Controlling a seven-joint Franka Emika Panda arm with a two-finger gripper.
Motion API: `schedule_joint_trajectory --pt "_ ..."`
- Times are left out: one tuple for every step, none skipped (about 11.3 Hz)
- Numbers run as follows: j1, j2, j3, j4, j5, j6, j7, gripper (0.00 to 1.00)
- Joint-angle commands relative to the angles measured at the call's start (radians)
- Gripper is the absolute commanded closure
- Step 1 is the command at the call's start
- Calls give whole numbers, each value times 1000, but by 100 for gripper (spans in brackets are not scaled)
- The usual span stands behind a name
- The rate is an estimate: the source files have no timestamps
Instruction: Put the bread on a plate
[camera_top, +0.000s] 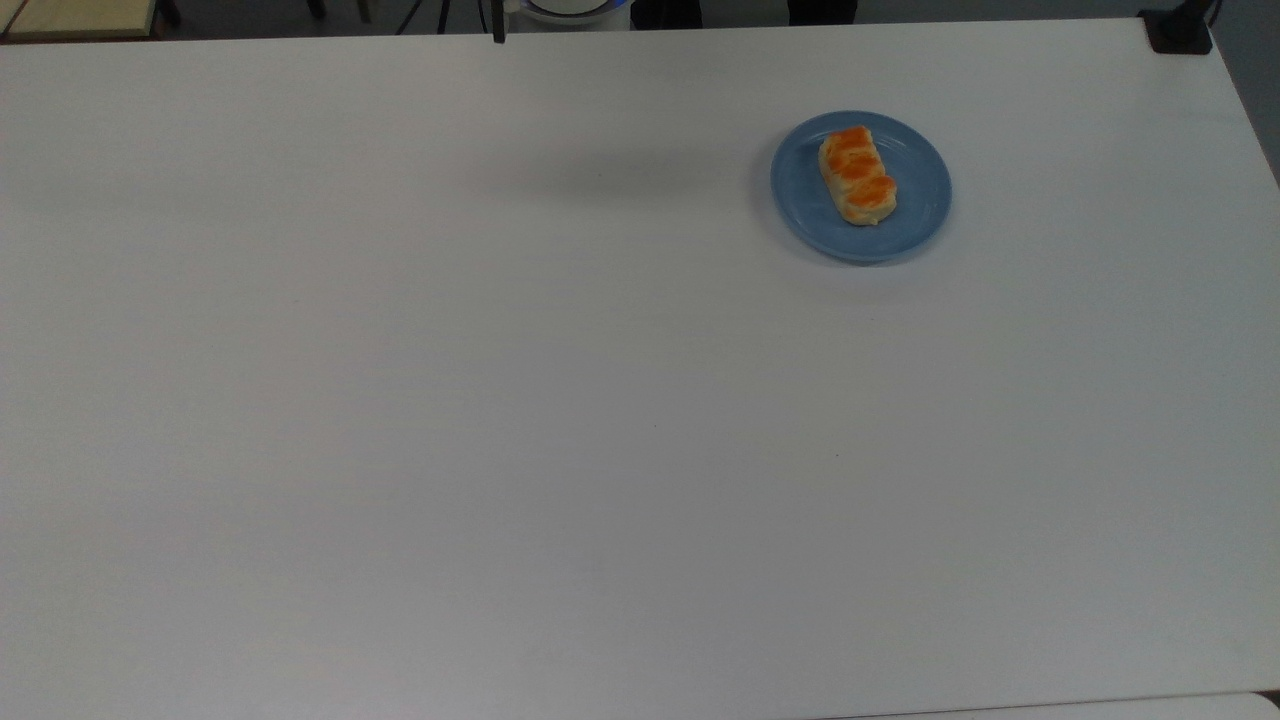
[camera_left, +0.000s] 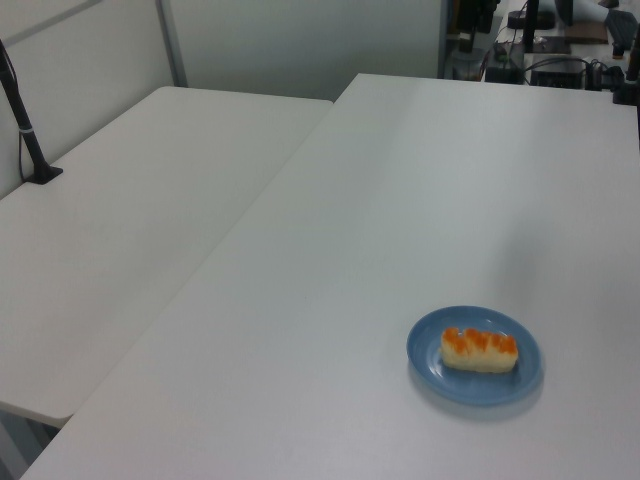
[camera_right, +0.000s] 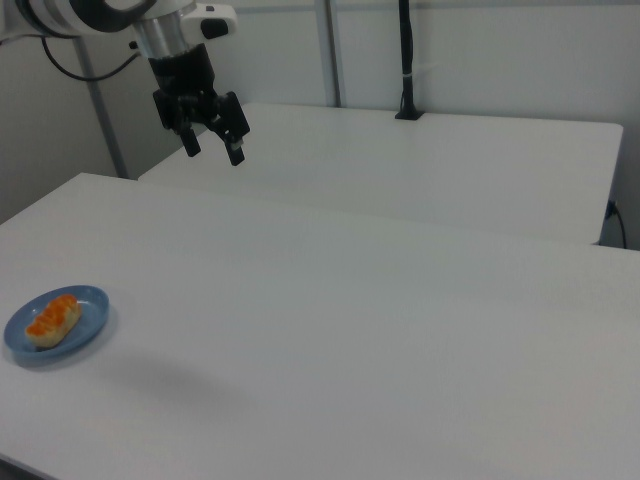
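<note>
Blue plate (camera_top: 915, 222), one bread (camera_top: 857, 175) on it (lying flat), one pincer (camera_right: 213, 146) open

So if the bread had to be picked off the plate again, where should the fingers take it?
Probably from straight above, closing across the narrow middle of the bread. It lies flat lengthwise on the plate, whose raised rim would likely obstruct a sideways approach.

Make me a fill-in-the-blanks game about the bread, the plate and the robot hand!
1. The bread lies on the ___ plate.
2. The gripper holds ___ between its fingers.
3. The plate rests on a ___ table.
4. In the right view, the gripper hangs ___ the table, far from the plate.

Missing words: blue; nothing; white; above
</note>
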Motion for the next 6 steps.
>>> schedule_joint_trajectory --pt "62 -16 -100 4 60 6 -11 0" --pt "59 -10 -106 2 70 12 -92 0" --pt "59 -5 -106 -3 65 17 -132 0" --pt "58 -8 -106 -3 65 17 -139 0" --pt "58 -13 -106 -6 61 17 -172 0" --pt "64 -10 -101 -18 58 18 -172 0"
